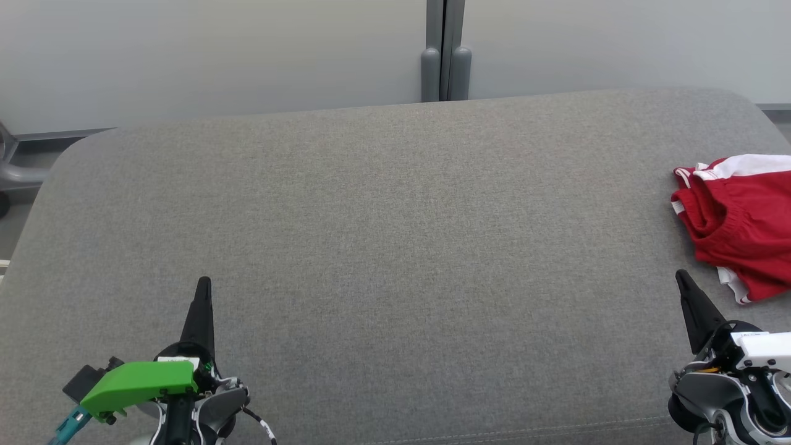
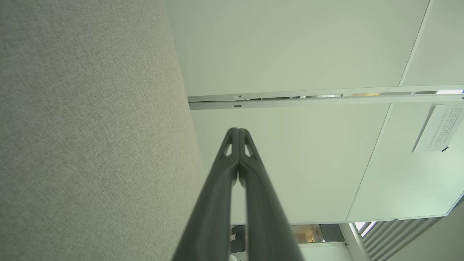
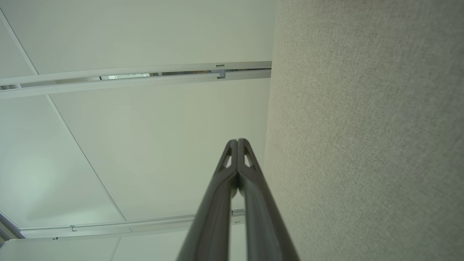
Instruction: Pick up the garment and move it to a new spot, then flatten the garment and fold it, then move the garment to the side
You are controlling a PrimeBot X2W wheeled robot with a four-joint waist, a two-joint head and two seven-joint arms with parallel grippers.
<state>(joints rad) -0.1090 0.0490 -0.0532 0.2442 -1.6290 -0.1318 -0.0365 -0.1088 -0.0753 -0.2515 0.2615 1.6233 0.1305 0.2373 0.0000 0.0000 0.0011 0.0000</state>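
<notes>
The garment (image 1: 738, 222) is red with white trim, folded in a compact bundle at the right edge of a grey upholstered surface (image 1: 395, 235), partly cut off by the head view's border. My left gripper (image 1: 203, 283) is at the lower left, shut and empty, far from the cloth. At the lower right, my right gripper (image 1: 681, 275) is shut and empty, its tip just below and left of the garment, apart from it. In the wrist views both the left gripper (image 2: 238, 129) and the right gripper (image 3: 237, 140) have their fingers pressed together, holding nothing.
Pale wall panels (image 1: 210, 55) stand behind the surface, with a grey post (image 1: 445, 49) at the joint. The surface's rounded far corners drop off at the upper left and upper right. A grey chair leg (image 1: 18, 173) is at the far left.
</notes>
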